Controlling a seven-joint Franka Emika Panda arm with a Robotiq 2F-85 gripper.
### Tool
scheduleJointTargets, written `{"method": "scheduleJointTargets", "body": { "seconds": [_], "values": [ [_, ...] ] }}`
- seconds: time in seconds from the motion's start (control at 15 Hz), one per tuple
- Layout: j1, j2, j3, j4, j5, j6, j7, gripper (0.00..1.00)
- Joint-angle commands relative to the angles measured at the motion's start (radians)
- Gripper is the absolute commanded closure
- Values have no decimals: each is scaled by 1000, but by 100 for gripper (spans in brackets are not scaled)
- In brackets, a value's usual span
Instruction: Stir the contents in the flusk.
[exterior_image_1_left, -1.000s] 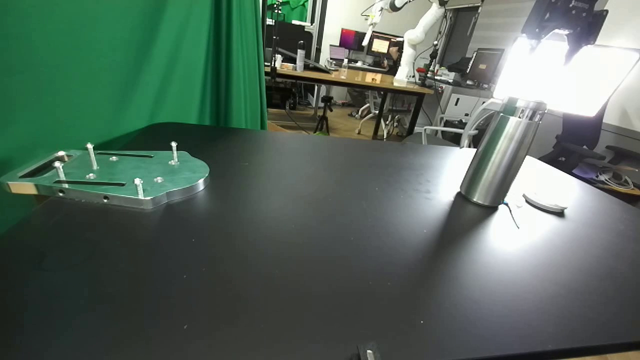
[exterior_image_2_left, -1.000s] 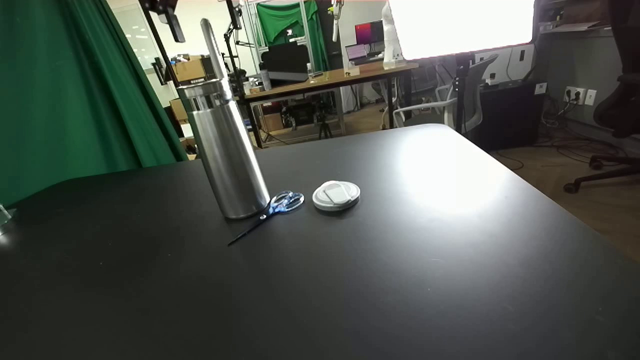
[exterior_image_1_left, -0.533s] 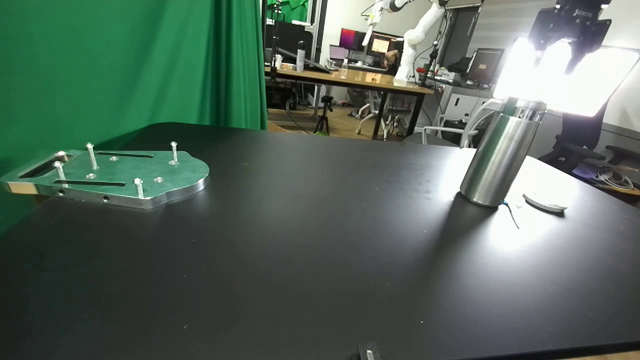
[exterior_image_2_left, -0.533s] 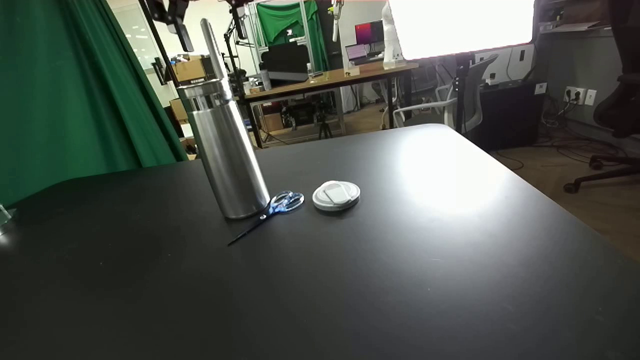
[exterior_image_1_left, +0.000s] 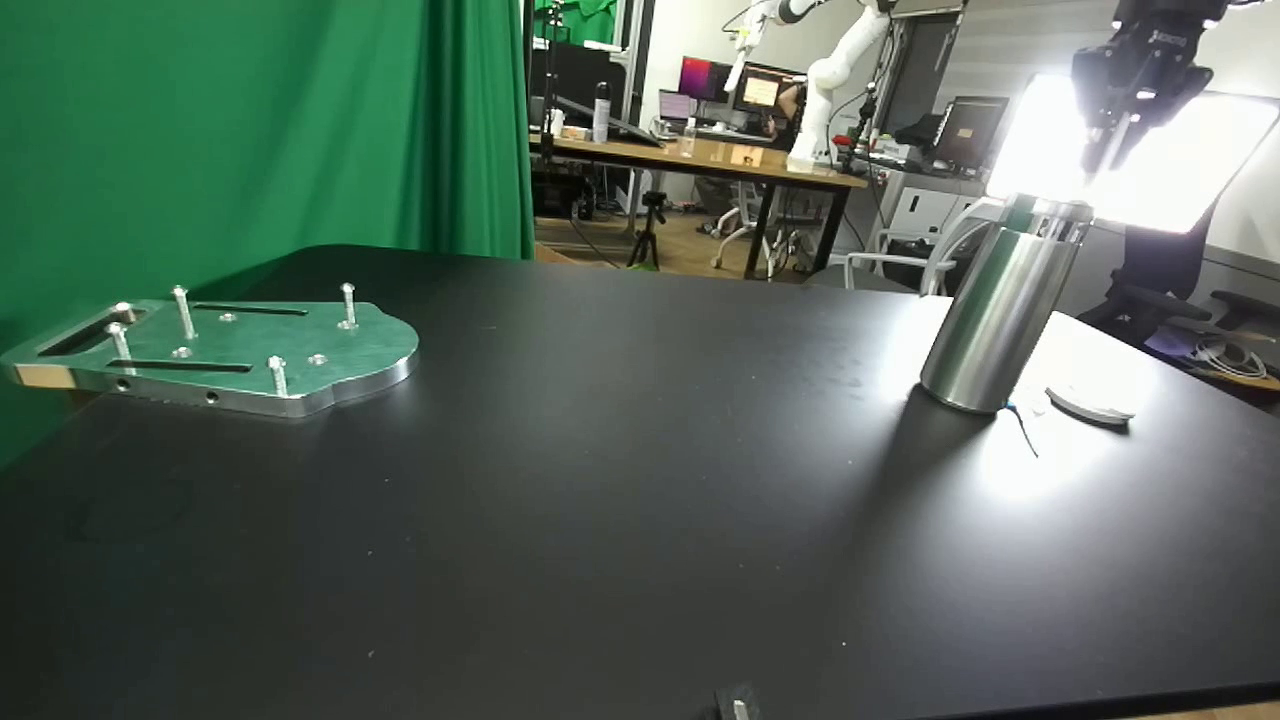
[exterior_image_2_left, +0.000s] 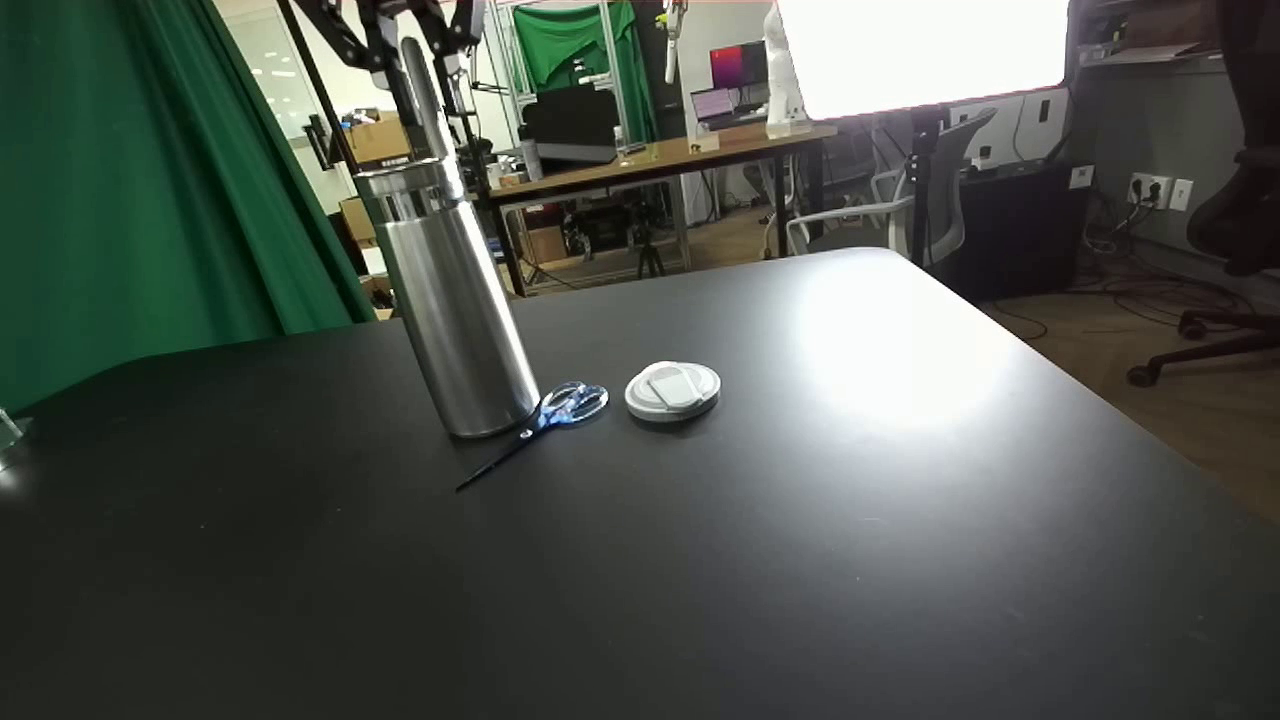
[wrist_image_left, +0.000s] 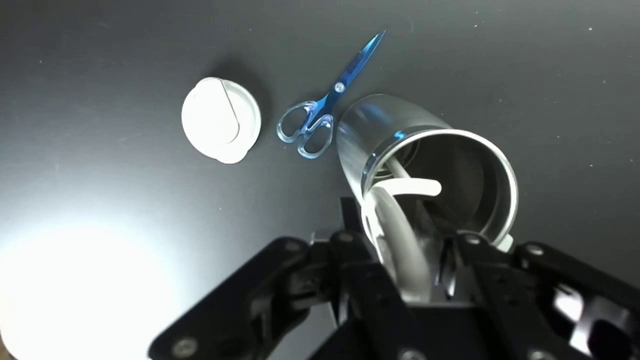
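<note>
Coming lower and drawing together, the black fingers (exterior_image_2_left: 398, 92) have moved from above the flask (exterior_image_2_left: 460, 315) to either side of the stick (exterior_image_2_left: 428, 108) that rises from its mouth; a moment ago they hung higher and wider apart. Whether they pinch the stick or only straddle it, I cannot tell: in the wrist view it runs between them, but any contact is unclear. For the task, this looks like the taking hold that must come before stirring, which I judge has not begun.

The stick is pale and smooth with a rounded upper end, and in the wrist view it looks curved. The flask stands on the matte black surface (exterior_image_2_left: 750, 550), a tall, slim cylinder of brushed metal with a shinier band below the rim; its round mouth is uncovered, and what it holds cannot be made out. Just right of its base lie the scissors (exterior_image_2_left: 570, 403), with see-through loops and narrow blades that look blue in the wrist view. Farther right, apart from both, the lid (exterior_image_2_left: 672, 391) rests flat, a low white disc. Right again, the light panel (exterior_image_2_left: 920, 50) is a flat, glaring white shape.
</note>
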Motion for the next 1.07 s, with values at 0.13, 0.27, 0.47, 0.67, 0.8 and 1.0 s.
{"method": "scheduleJointTargets", "body": {
  "seconds": [0.13, 0.27, 0.47, 0.67, 0.8, 1.0],
  "values": [
    [-5, -11, 4, -27, 10, 7, 4, 100],
    [-4, -16, 4, -25, 10, 1, 2, 96],
    [-3, -32, 4, -20, 11, -3, 4, 96],
    [1, -52, 6, -8, 6, -21, 3, 96],
    [8, -68, 9, 3, -6, -34, 3, 96],
    [22, -107, 16, 10, -36, -41, 9, 96]
  ]
}}
